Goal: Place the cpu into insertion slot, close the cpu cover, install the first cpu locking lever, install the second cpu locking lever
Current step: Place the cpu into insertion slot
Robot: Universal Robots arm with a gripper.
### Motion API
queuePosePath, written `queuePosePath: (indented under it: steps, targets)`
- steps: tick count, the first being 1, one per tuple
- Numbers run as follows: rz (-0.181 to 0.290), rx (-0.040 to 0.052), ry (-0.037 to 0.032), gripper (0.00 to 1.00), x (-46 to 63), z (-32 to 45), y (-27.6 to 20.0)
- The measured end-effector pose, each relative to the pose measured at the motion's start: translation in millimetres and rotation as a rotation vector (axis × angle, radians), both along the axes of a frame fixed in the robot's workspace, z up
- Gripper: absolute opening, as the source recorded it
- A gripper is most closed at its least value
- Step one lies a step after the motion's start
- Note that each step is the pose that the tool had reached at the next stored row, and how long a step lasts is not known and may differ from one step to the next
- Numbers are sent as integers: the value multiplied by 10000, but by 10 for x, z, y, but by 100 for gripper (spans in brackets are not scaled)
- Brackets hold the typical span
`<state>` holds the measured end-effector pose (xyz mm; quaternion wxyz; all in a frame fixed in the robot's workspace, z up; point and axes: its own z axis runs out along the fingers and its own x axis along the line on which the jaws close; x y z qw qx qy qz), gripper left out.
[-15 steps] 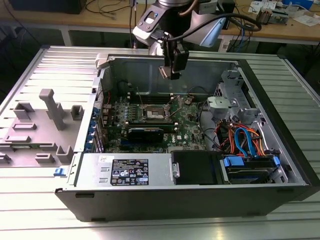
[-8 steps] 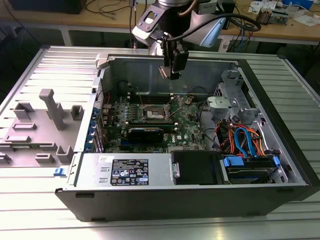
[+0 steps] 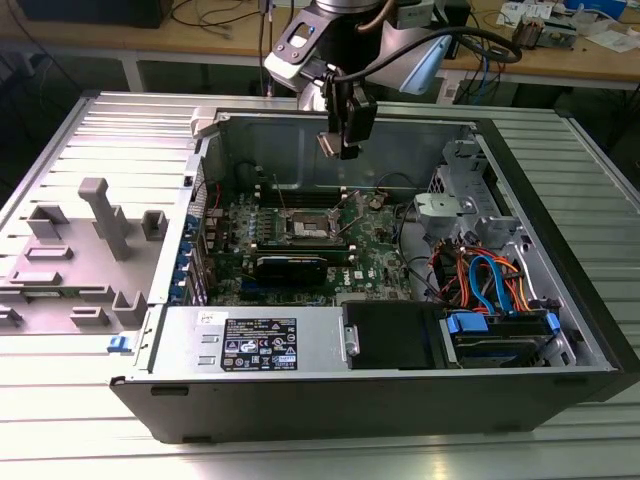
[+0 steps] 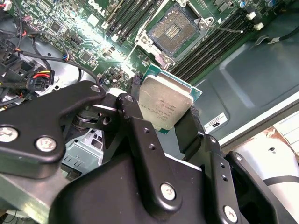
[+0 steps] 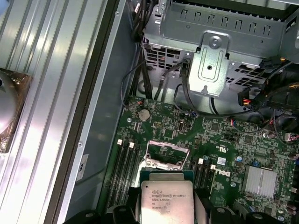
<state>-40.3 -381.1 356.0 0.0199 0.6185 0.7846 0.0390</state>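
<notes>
— Where's the cpu (image 4: 166,105)?

— In the gripper (image 4: 164,108). The black fingers (image 4: 195,122) have it pinched by two opposite edges, and they're no wider apart than the chip itself. In the exterior view the gripper hangs over the far half of the open case (image 3: 380,405). It's above the green board (image 3: 375,260) and well clear of it.

— Which way does it face?

— The metal top is turned up toward the wrist cameras and the back faces the board. It's nearly square, with one side slightly longer than the other. Its edges run roughly parallel with those of the slot (image 4: 174,29).

— And the slot?

— It's down on the board, apart from the chip. The dark centre is bare inside a silver rim. In the exterior view it sits a little toward the exterior view's left of the gripper.

— How does the chip look?

— A dull silver-grey lid with rounded corners and fine print on it. A thin green border shows along the free edges.

— Anything you can't see?

— The underside, and the two edges under the fingers. In the first wrist view the picture's edge cuts off part of it. In the exterior view it shows only as a small silver-grey piece at the gripper's tip.
</notes>
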Motion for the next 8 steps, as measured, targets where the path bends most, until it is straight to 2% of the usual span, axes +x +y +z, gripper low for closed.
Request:
queuePosePath:
  steps: [8]
  targets:
    - [-1068, 0, 0, 55, -2, -31, 0]
